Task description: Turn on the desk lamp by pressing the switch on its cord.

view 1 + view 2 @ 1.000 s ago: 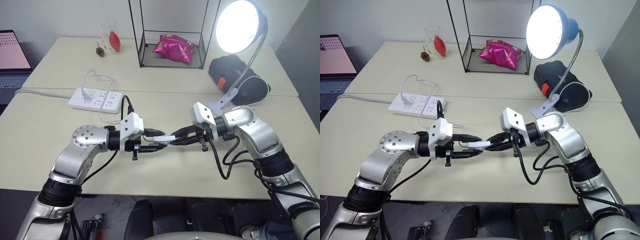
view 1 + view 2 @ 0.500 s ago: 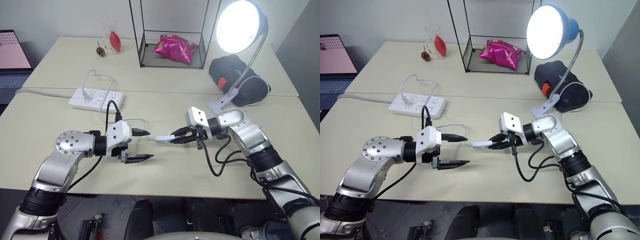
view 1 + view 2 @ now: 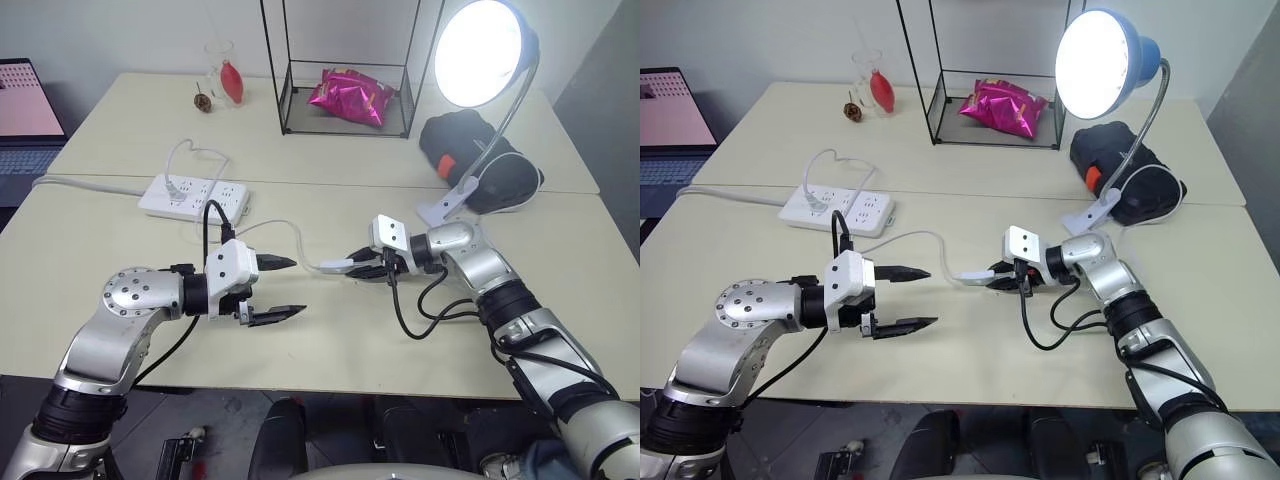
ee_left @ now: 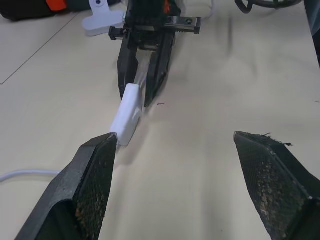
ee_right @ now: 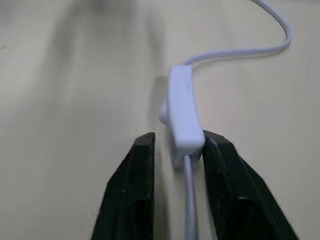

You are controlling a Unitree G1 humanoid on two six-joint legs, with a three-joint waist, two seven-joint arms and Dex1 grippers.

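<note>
The desk lamp [image 3: 478,52] is lit, its blue shade at the back right on a silver gooseneck above the white clip base [image 3: 445,205]. The white switch [image 3: 335,266] lies low over the table's middle. Its thin white cord [image 3: 270,228] curves off toward the power strip. My right gripper [image 3: 352,270] straddles the switch's near end [image 5: 184,112]. One finger [image 5: 217,165] rests against it and the other stands off with a small gap, so the gripper is open. My left gripper [image 3: 298,287] is wide open and empty, a short way left of the switch [image 4: 127,116].
A white power strip [image 3: 193,197] lies at the left with a grey cable. Behind stand a black wire frame holding a pink snack bag [image 3: 347,97], a glass [image 3: 222,75] and a black bag [image 3: 480,160]. A laptop [image 3: 25,110] sits at the far left.
My left gripper opened, let go of the switch and drew back to the left. My right gripper carried the switch down toward the table and loosened its fingers. The lamp stayed lit throughout.
</note>
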